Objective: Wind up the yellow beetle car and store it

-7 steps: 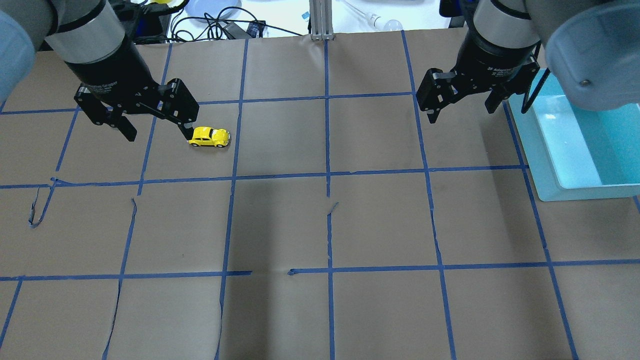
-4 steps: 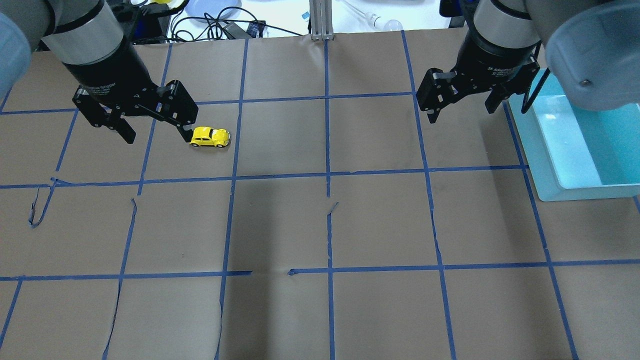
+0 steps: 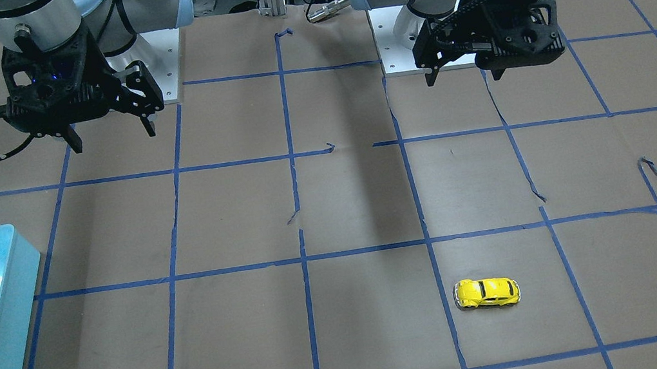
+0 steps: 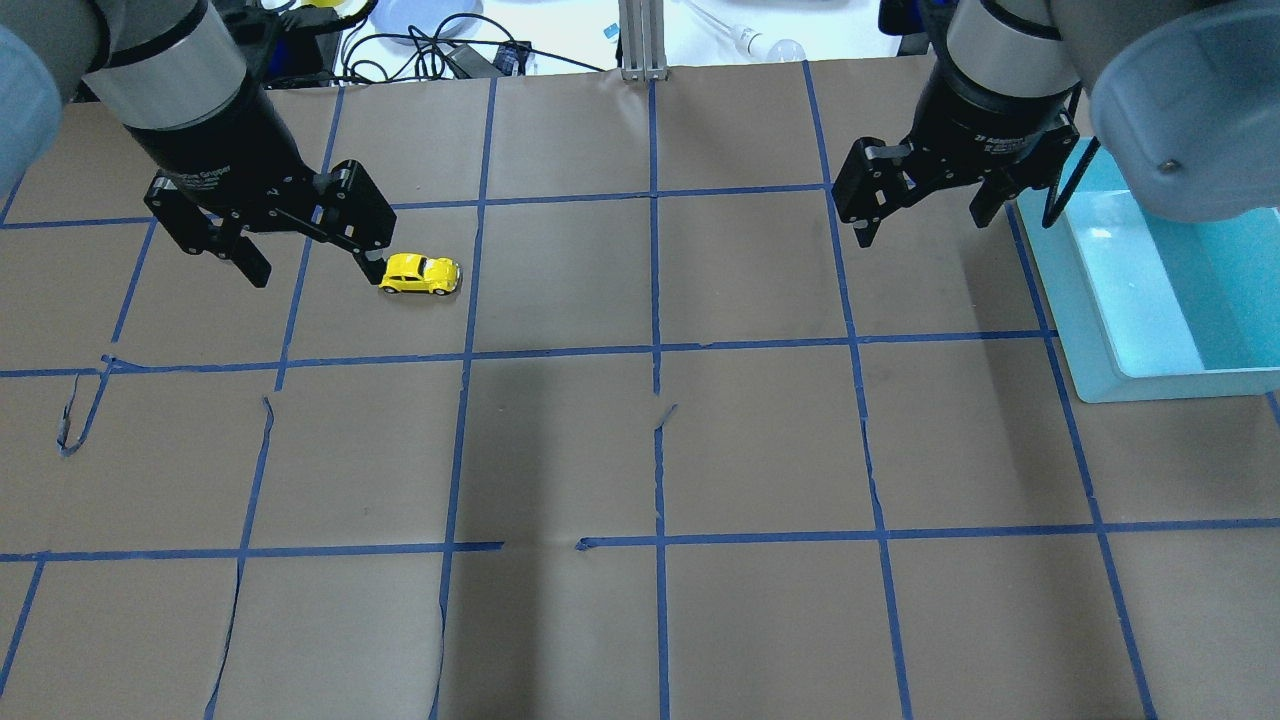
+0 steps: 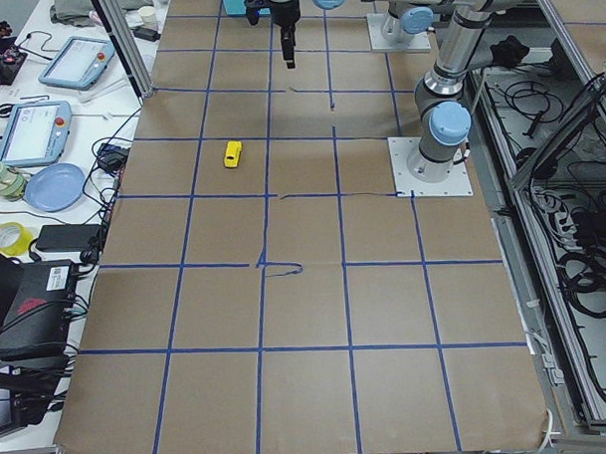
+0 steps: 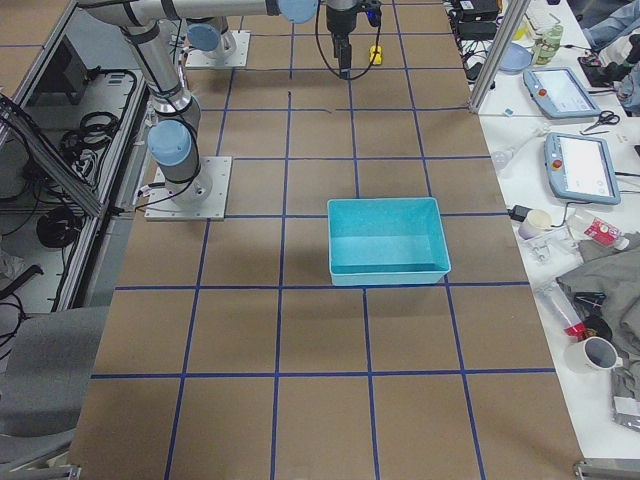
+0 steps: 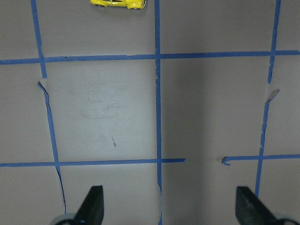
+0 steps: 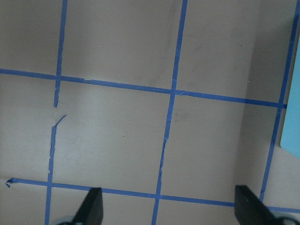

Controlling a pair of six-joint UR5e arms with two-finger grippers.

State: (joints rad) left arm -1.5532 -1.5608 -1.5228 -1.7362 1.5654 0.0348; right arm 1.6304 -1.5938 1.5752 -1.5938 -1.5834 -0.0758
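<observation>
The tabletop (image 4: 760, 450) and teal bin (image 4: 1075, 320) look unchanged. My right hand (image 4: 925, 228) stays wide open near the bin; my left hand (image 4: 315, 272), wide and empty, has barely drifted. The yellow beetle car (image 4: 420, 274) stays well apart from the bin.

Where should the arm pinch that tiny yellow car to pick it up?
Probably across its two door sides, coming straight down from above. The yellow beetle car stands on its wheels on the table, and its rounded roof and ends would likely slip. The open left gripper is nearest.
</observation>
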